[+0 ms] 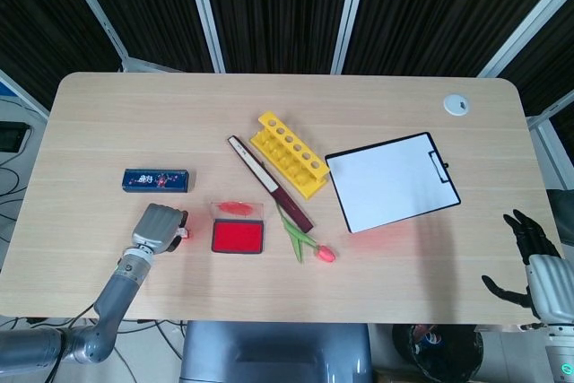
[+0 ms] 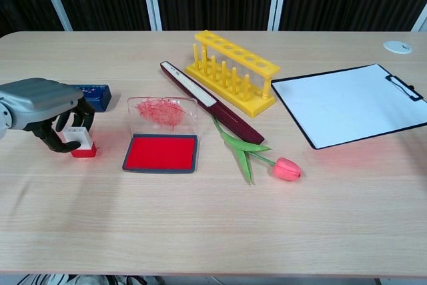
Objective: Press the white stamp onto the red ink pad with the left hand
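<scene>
The white stamp (image 2: 78, 141), with its red base, stands on the table to the left of the red ink pad (image 2: 161, 152), over faint red smears. My left hand (image 2: 45, 103) curls over it, thumb and fingers closed around its white top. In the head view the left hand (image 1: 158, 225) covers nearly all of the stamp, just left of the ink pad (image 1: 238, 238). The pad's clear lid (image 2: 163, 114) stands open behind it. My right hand (image 1: 530, 260) hangs off the table's front right corner with fingers apart and nothing in it.
A blue box (image 2: 94, 95) lies just behind my left hand. Right of the pad lie a maroon case (image 2: 208, 102), a yellow tube rack (image 2: 232, 71), a tulip (image 2: 283, 168) and a clipboard (image 2: 350, 103). A white disc (image 2: 397, 47) sits at the far right corner.
</scene>
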Tool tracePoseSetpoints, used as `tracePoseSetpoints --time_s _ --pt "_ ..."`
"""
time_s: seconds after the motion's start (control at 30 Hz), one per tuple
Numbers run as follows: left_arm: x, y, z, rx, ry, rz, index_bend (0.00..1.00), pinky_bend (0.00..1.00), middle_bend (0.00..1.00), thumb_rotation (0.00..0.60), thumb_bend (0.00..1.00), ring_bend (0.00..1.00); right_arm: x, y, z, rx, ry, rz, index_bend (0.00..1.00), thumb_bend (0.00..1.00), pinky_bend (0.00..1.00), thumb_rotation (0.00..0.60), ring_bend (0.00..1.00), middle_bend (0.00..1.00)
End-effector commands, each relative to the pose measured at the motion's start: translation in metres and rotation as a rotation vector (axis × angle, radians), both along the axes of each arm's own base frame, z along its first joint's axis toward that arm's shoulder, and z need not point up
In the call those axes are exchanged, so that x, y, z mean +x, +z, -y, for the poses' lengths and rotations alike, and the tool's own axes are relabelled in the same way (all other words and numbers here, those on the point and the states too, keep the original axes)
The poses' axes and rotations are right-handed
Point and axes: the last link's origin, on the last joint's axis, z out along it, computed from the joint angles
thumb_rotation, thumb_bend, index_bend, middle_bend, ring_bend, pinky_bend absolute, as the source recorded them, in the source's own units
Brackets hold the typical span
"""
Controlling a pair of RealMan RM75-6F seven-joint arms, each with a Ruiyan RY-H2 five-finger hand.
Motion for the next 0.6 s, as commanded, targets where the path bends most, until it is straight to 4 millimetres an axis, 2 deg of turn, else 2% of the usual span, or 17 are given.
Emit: tracePoseSetpoints --time_s 0.03,0.47,0.6 --pt "-0.0006 -0.0002 0.0001 -0.002 0.001 -0.003 0.63 0.53 0.57 0.6 0.47 0.46 0.0 0.0 0.0 0.0 0.0 0.0 0.1 0.26 0.19 0.6 0.0 0.0" --pt "-0.003 -0.0007 0.0005 0.0 0.006 -0.022 0.58 0.52 0.51 0.6 0.4 0.43 0.0003 -0.0001 -0.0004 0.0 0.0 0.0 0.1 0.26 0.19 0.6 0.0 0.0" --pt "-0.0032 0.0001 0.0002 0.003 0.005 -0.027 0.53 0.51 0.47 0.6 0.4 0.41 0.0002 -0.0002 -0.0004 0.001 -0.001 0.0 0.1 0.26 0.19 0.6 0.0 0.0"
